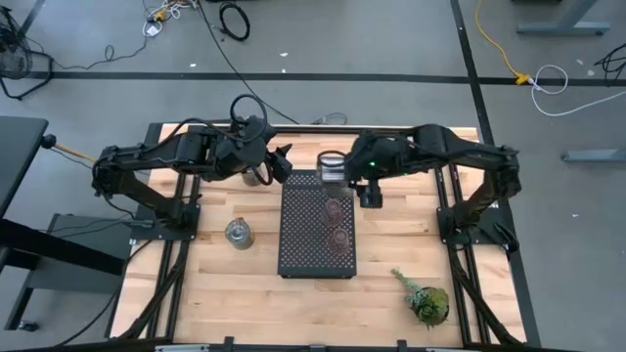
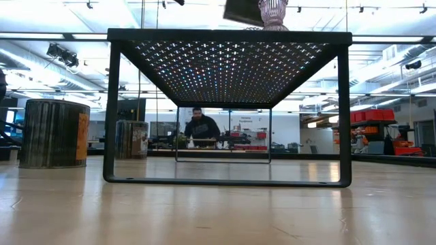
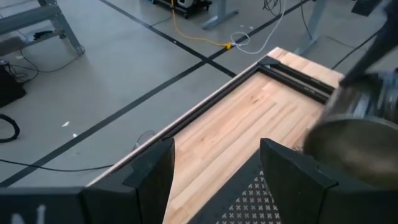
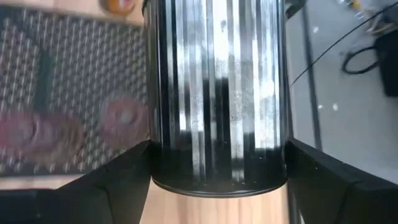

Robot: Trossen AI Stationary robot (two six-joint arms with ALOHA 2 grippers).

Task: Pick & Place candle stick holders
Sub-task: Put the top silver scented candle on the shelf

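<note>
A silvery metal can fills the right wrist view, tipped on its side and clamped between the jaws of the right gripper (image 1: 337,174); in the high view it shows at the far right corner of the black perforated tray (image 1: 303,249). It is held above the tray, not resting on it. Two pinkish-brown holders (image 1: 339,235) lie on the tray's right half, one behind the other, and show again on top of the mesh in the right wrist view (image 4: 124,117).

A second silvery can (image 1: 238,233) stands on the counter (image 1: 391,235) to the left of the tray, well apart from it. A third silvery can (image 1: 256,176) stands near the tray's far left corner, right by the left gripper (image 1: 277,162). That gripper's jaws are apart and hold nothing; in the left wrist view its dark fingers (image 3: 155,174) frame bare wood and the tray's corner.

In the low view the tray stands on thin legs, with two metal cans (image 2: 54,133) to its left and a glass-like holder (image 2: 273,15) on top. A person (image 2: 201,128) sits far behind. A leafy green sprig (image 1: 423,296) lies near the counter's near right corner.
</note>
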